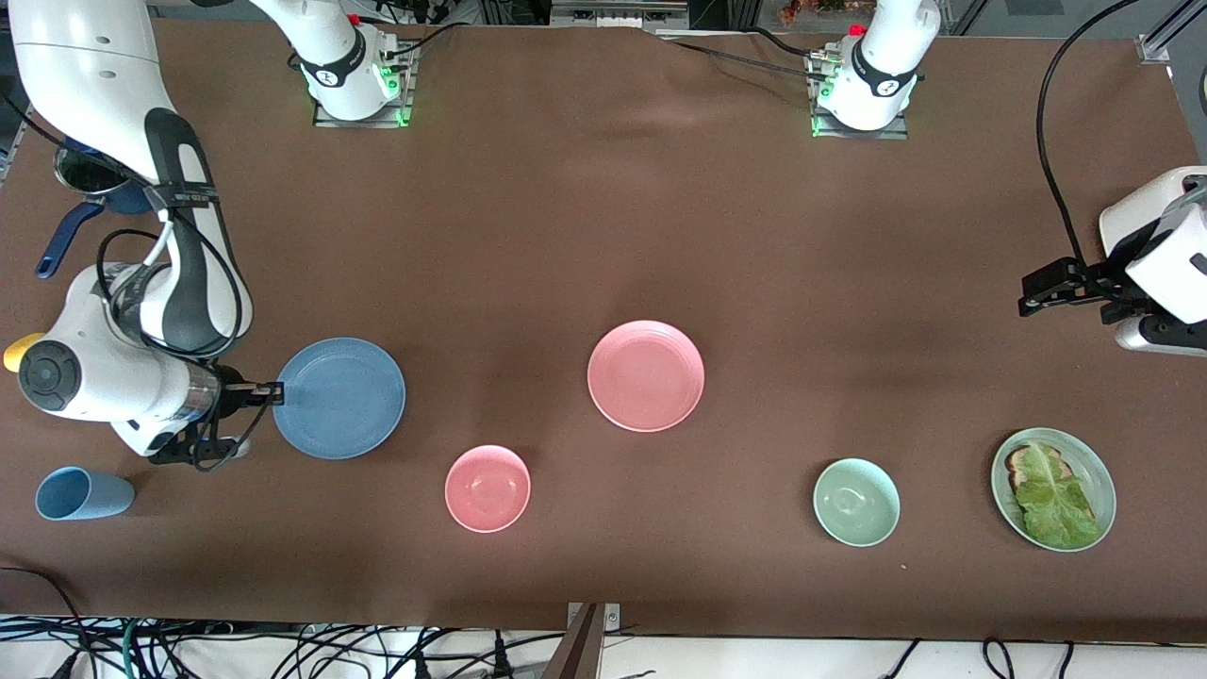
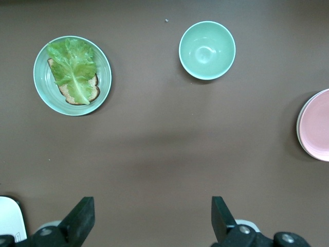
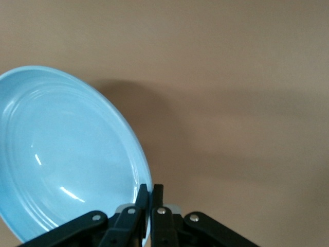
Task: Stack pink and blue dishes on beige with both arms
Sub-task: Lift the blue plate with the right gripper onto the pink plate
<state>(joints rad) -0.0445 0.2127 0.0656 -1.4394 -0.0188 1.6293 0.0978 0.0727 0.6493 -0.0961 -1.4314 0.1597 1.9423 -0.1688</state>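
The blue plate (image 1: 339, 398) is toward the right arm's end of the table. My right gripper (image 1: 273, 389) is shut on its rim, at the edge facing that end. In the right wrist view the blue plate (image 3: 67, 154) looks tilted, with its rim pinched between the fingers of the right gripper (image 3: 149, 193). The pink plate (image 1: 646, 375) lies flat mid-table and shows at the edge of the left wrist view (image 2: 314, 125), where a thin pale edge runs along its rim. No separate beige plate shows. My left gripper (image 1: 1030, 294) (image 2: 152, 206) waits open over bare cloth at the left arm's end.
A small pink bowl (image 1: 487, 488) and a pale green bowl (image 1: 856, 502) sit nearer the front camera. A green plate with toast and lettuce (image 1: 1053, 488) lies at the left arm's end. A light blue cup (image 1: 83, 493) lies on its side by the right arm, well away from a blue pan (image 1: 90, 179).
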